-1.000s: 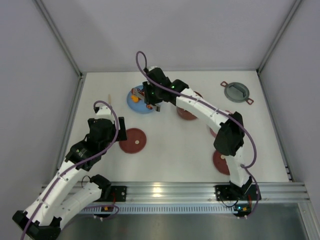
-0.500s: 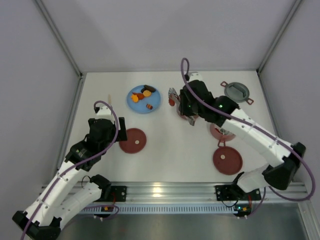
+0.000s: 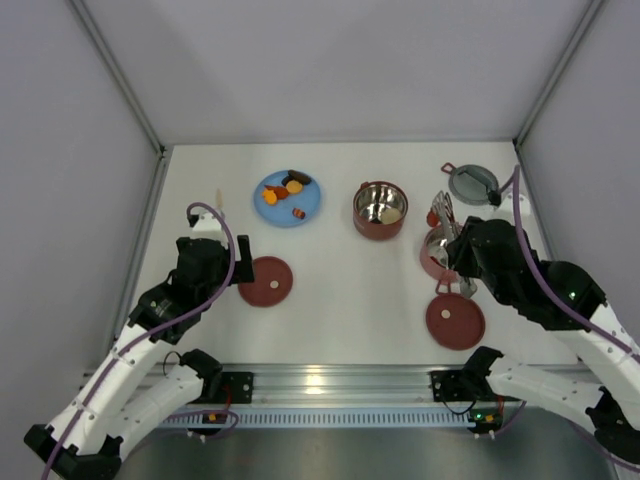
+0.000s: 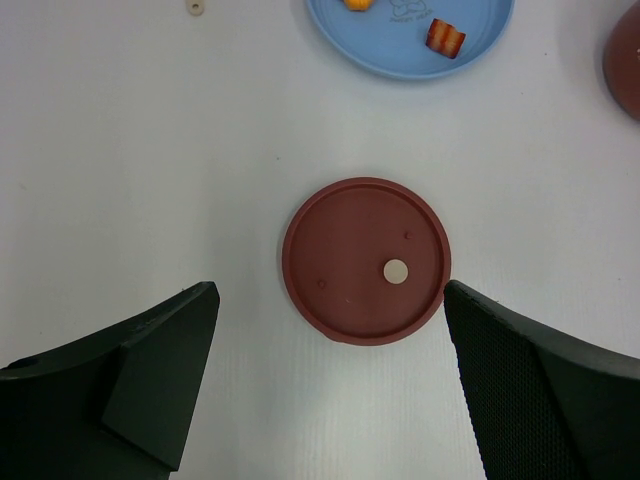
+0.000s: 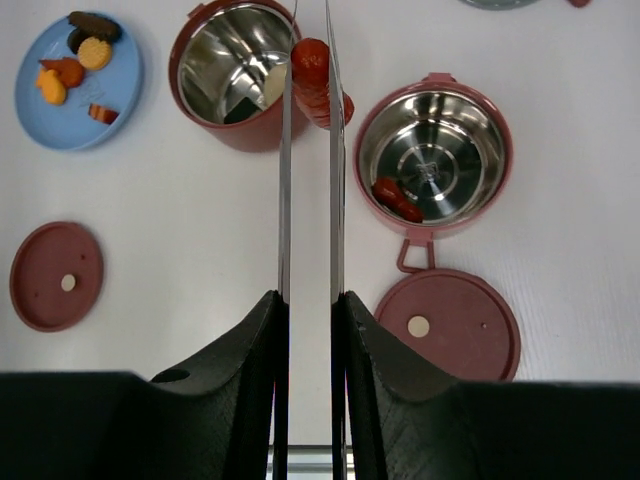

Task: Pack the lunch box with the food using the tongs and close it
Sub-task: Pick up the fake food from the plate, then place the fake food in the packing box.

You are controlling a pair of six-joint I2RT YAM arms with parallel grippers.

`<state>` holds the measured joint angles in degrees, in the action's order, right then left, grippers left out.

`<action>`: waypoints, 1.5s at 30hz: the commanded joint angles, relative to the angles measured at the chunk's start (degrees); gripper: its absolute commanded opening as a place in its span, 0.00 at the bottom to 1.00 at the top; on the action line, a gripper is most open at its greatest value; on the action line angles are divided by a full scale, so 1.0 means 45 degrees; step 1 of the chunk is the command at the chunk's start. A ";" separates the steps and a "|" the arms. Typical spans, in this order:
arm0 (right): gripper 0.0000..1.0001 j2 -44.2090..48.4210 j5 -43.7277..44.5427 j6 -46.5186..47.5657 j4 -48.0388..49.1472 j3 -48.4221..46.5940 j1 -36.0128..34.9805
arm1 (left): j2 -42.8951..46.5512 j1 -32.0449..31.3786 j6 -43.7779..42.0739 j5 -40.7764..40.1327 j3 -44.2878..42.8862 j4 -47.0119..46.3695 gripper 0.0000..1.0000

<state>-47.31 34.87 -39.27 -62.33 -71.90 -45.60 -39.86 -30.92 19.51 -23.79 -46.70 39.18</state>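
Observation:
My right gripper (image 5: pixel 310 300) is shut on the silver tongs (image 5: pixel 285 180), both arms pressed between its fingers. The tongs' tips pinch a red-orange piece of food (image 5: pixel 318 85), seen between two open dark-red lunch box bowls. The left bowl (image 5: pixel 190 85) holds a cream piece. The right bowl (image 5: pixel 495 185) holds red pieces (image 5: pixel 395 198). More food (image 3: pixel 284 190) lies on the light-blue plate (image 3: pixel 310 205). My left gripper (image 4: pixel 328 295) stands open above a flat dark-red lid (image 4: pixel 345 240), holding nothing.
A second dark-red lid (image 3: pixel 455 321) lies in front of the right bowl (image 3: pixel 432 262). The grey two-eared cover (image 3: pixel 473 184) rests at the back right. A pale stick with a hole in its end lies left of the plate. Grey walls enclose the table on three sides.
My right arm has swung from the blue plate to the right, carrying the tongs and a food piece over to the bowls. The left arm has not moved.

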 commanded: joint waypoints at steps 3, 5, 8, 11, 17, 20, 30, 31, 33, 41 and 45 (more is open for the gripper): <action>0.11 0.0747 0.1761 -0.1409 -0.2125 0.0235 0.0134 | 0.0126 -0.0063 -0.0136 0.0072 -0.0209 -0.0132 0.99; 0.11 0.0767 0.1956 -0.1547 -0.2340 0.0468 0.0154 | 0.0107 -0.0044 -0.0136 0.0092 -0.0209 -0.0132 0.99; 0.13 0.0612 0.2113 -0.1723 -0.2283 0.0839 0.0154 | 0.0068 -0.0044 -0.0136 0.0111 -0.0209 -0.0132 0.99; 0.13 0.0358 0.2094 -0.1723 -0.2030 0.1288 0.0232 | 0.0088 -0.0044 -0.0136 0.0111 -0.0209 -0.0113 0.99; 0.14 -0.0267 0.2036 -0.1373 -0.1268 0.2031 0.0719 | 0.0068 -0.0063 -0.0155 0.0150 -0.0189 -0.0132 0.99; 0.14 -0.0560 0.1744 -0.1119 -0.0761 0.2441 0.1148 | 0.0087 -0.0063 -0.0136 0.0150 -0.0189 -0.0132 0.99; 0.31 -0.0756 0.1137 -0.0454 0.0256 0.3223 0.1911 | 0.0009 -0.0063 -0.0175 0.0189 -0.0189 -0.0152 0.99; 0.33 -0.0776 0.1099 -0.0435 0.0276 0.3224 0.1912 | -0.0010 -0.0044 -0.0175 0.0209 -0.0209 -0.0132 0.99; 0.37 -0.0815 0.1079 -0.0279 0.0432 0.3224 0.1970 | -0.0030 -0.0044 -0.0155 0.0228 -0.0189 -0.0152 0.99; 0.47 -0.1225 0.0865 0.0151 0.0646 0.2716 0.2107 | -0.0108 -0.0044 -0.0175 0.0267 -0.0170 -0.0152 0.99; 0.48 -0.1322 0.0221 0.0600 0.0842 0.2092 0.2126 | -0.0186 -0.0044 -0.0194 0.0287 -0.0189 -0.0152 0.99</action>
<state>-53.25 37.36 -38.72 -62.59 -58.06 -36.95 -40.53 -30.92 19.38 -23.03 -46.70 39.16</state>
